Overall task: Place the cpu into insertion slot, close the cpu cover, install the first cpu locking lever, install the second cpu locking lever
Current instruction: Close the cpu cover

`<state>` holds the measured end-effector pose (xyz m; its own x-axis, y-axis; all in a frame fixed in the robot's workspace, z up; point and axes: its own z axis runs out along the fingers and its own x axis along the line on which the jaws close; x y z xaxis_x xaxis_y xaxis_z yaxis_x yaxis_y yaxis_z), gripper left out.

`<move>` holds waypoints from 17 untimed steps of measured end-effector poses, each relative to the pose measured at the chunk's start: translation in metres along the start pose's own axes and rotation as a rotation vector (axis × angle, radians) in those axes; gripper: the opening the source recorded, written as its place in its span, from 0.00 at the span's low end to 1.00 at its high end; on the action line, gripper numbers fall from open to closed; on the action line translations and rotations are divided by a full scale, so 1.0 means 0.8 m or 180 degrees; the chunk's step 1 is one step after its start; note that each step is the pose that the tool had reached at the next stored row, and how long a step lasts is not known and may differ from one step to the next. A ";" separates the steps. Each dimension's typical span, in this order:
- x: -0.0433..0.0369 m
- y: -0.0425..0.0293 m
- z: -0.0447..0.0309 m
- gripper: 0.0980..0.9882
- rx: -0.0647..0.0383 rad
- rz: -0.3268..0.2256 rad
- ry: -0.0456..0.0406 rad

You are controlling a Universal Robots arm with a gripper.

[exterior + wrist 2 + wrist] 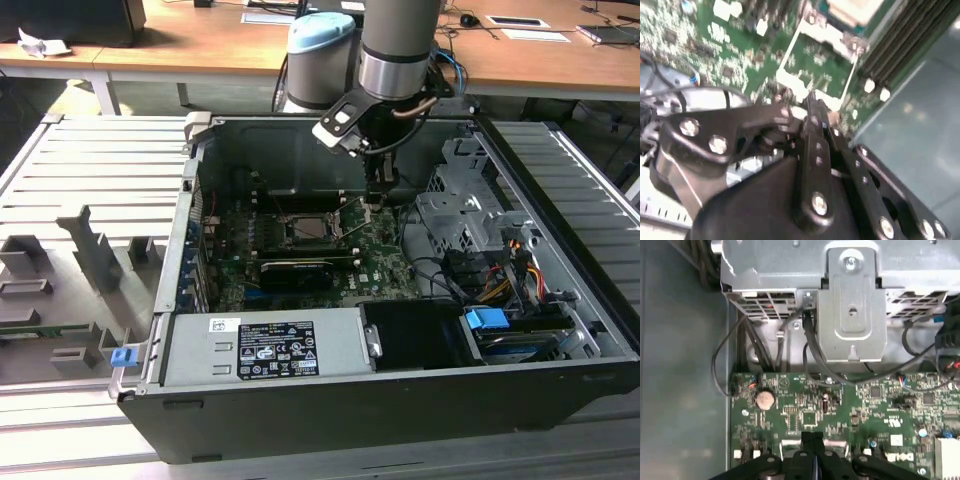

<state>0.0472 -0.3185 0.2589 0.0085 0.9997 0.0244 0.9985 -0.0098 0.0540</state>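
The step in hand looks to be closing the cover. The cpu (pixel 855 9) already lies in the slot (pixel 315 228), beige face up, so placing it reads as done. The cover (pixel 791 83) is swung open off the slot, hinged on the cpu's side, and the green board (pixel 810 412) shows through its window.

In the exterior view the gripper (pixel 373 205) hangs inside the case (pixel 560 300), at about 2 o'clock from the slot and low over the board. In both wrist views its fingers (pixel 806 442) are drawn together with no gap to speak of, their tips at the cover's free edge. Whether they nip that thin lip or merely touch it, I cannot tell.

To do this well, I judge that the free edge should ride an arc about the hinge. That means up first, then over toward 8 o'clock in the exterior view, rather than sliding flat across the board. Contact is best kept near the middle of that edge, because a push at one corner would likely twist so thin a frame.

The force should be light, as the frame probably swings freely until it meets the slot's rim. A hard press there risks nudging the cpu. The close is good when the window sits evenly round the cpu's face and the frame lies flat on the rim.

Small parts stand on the board just beside the tips, so the tips should lift clear of them and not scrape.
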 end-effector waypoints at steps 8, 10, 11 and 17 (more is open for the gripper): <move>0.000 0.0203 0.0093 0.01 0.0005 0.0000 0.0001; 0.000 0.0201 0.0165 0.01 0.0007 0.0001 0.0000; 0.000 0.0197 0.0177 0.01 0.0008 0.0001 0.0001; 0.000 0.0074 0.0122 0.01 0.0009 0.0001 0.0003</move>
<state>0.0537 -0.3183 0.2495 0.0086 0.9996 0.0254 0.9986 -0.0099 0.0510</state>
